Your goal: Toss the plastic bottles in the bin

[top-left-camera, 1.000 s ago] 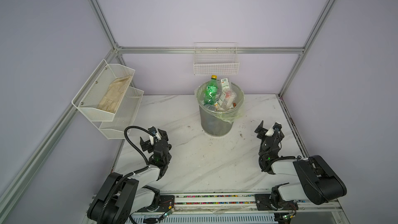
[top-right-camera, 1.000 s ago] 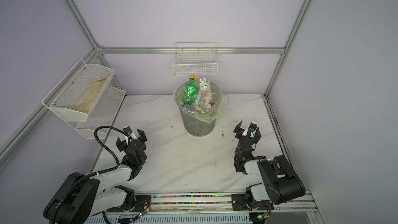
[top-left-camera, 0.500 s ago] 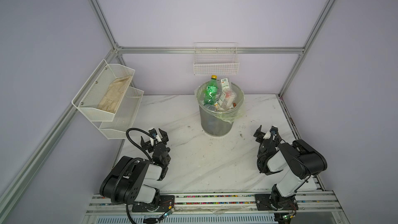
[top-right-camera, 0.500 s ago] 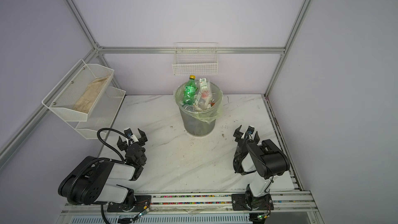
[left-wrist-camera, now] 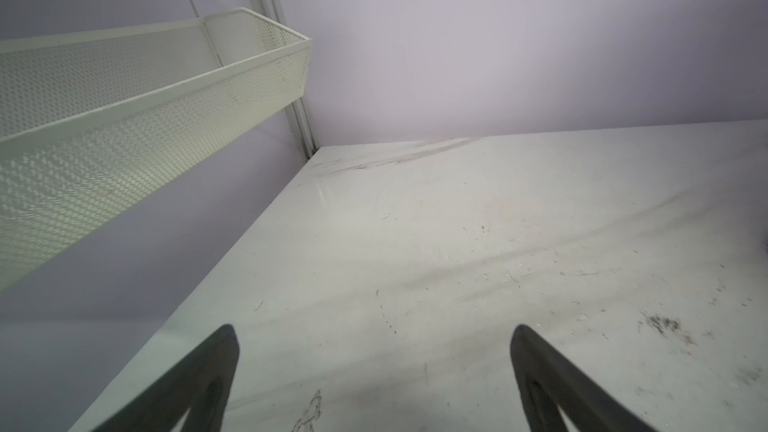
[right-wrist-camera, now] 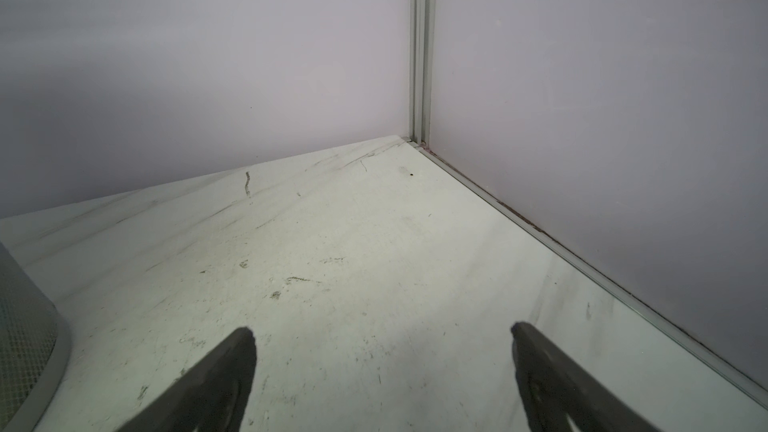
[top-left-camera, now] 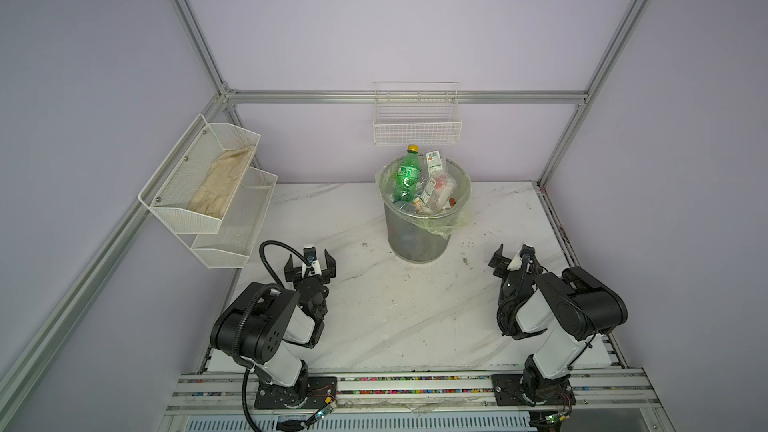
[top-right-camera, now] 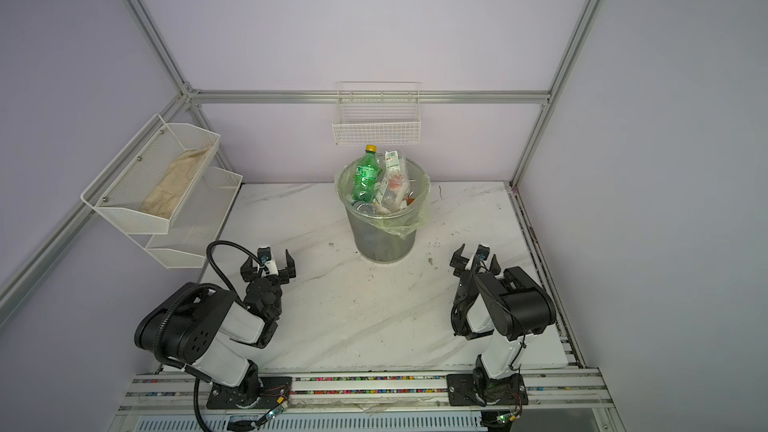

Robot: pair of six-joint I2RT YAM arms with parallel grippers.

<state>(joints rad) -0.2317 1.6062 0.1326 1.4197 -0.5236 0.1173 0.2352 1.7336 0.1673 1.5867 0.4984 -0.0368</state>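
The bin [top-left-camera: 417,238] [top-right-camera: 384,238], grey mesh with a pale-green liner, stands mid-table near the back wall. It is heaped with plastic bottles in both top views: a green one with a yellow cap [top-left-camera: 406,178] [top-right-camera: 365,178] sticks up above the rim, with clear ones [top-left-camera: 437,189] [top-right-camera: 392,189] beside it. My left gripper [top-left-camera: 308,257] [top-right-camera: 268,258] [left-wrist-camera: 374,328] is open and empty over bare tabletop, front left of the bin. My right gripper [top-left-camera: 514,254] [top-right-camera: 478,253] [right-wrist-camera: 382,328] is open and empty, front right of it. The bin's base [right-wrist-camera: 25,347] shows at the edge of the right wrist view.
Two white mesh shelves [top-left-camera: 199,201] [left-wrist-camera: 145,89] hang on the left wall, the upper one holding a beige cloth [top-left-camera: 222,184]. A white wire basket [top-left-camera: 415,124] hangs on the back wall above the bin. The arms' rail [top-left-camera: 415,384] runs along the front edge.
Both arms have come down, their elbows sinking and swinging forward and inward toward the table. The grippers have stayed open near the same spots on the table.
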